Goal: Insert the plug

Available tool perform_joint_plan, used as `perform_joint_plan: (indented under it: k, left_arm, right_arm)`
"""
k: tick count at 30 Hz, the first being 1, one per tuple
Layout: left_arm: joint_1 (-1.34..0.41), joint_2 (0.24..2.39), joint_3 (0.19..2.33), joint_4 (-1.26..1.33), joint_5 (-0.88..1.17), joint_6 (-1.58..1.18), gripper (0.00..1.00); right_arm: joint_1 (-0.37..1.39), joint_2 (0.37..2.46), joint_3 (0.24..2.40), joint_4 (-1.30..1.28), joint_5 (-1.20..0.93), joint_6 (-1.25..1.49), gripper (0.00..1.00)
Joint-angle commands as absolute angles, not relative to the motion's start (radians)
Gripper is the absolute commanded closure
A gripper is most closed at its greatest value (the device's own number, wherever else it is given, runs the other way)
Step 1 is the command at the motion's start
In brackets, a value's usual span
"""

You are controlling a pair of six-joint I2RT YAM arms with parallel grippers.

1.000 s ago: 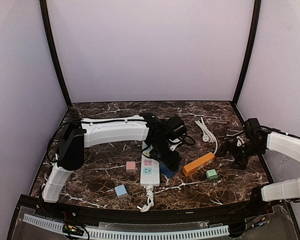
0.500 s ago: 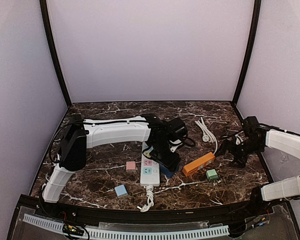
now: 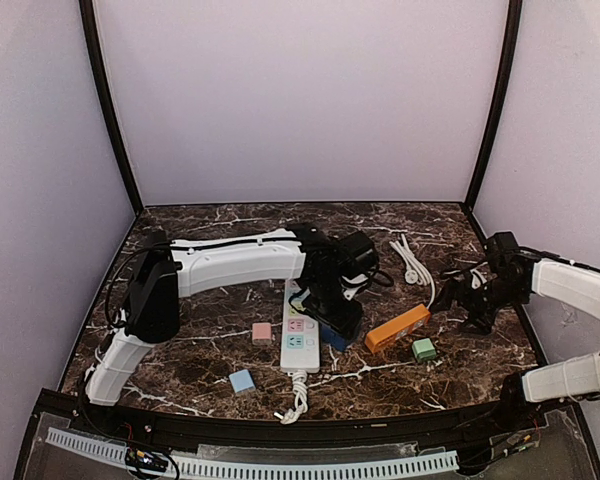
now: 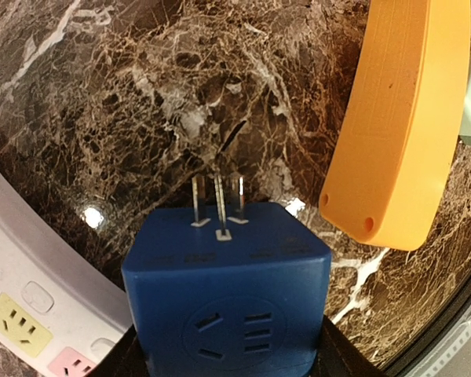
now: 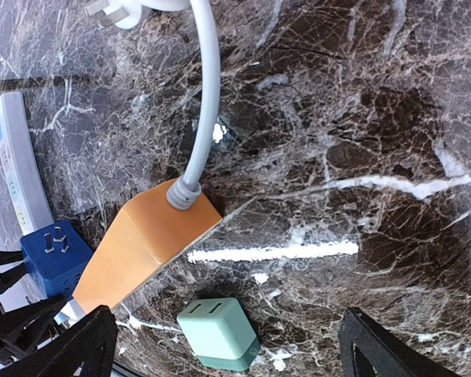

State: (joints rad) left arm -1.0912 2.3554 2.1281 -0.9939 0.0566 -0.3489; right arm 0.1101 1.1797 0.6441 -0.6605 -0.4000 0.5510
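Note:
My left gripper (image 3: 330, 322) is shut on a blue cube plug (image 4: 228, 290), which fills the bottom of the left wrist view. Its three metal prongs (image 4: 217, 200) point at bare marble, just right of the white power strip (image 4: 31, 283). In the top view the blue plug (image 3: 333, 339) hangs at the right edge of the white strip (image 3: 299, 338). My right gripper (image 3: 464, 300) is open and empty at the right. In its wrist view the right gripper (image 5: 228, 318) is spread above a mint green plug (image 5: 218, 334).
An orange power strip (image 3: 397, 328) with a white cable (image 5: 204, 102) lies right of the blue plug. The green plug (image 3: 424, 349) sits near it. A pink cube (image 3: 262, 333) and a light blue cube (image 3: 242, 380) lie left of the white strip.
My right gripper has barely moved. My left gripper has barely moved and has just closed on the blue plug.

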Motion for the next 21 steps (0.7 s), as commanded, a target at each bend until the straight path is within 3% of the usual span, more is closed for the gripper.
perform_joint_plan:
  k: [1, 14, 21]
  left_arm:
    - [-1.095, 2.344, 2.194, -1.06, 0.026, -0.359, 0.89]
    - [-1.083, 2.34, 2.365, -1.194, -0.097, -0.418, 0.99]
    - [-1.043, 2.328, 2.44, -1.264, -0.133, -0.53, 0.99]
  right_arm:
    - [0.117, 1.145, 0.677, -0.668, -0.385, 0.524, 0.02]
    - [0.117, 1.042, 0.719, -0.62, -0.358, 0.536, 0.02]
    - [0.117, 1.044, 0.765, -0.597, -0.365, 0.556, 0.02]
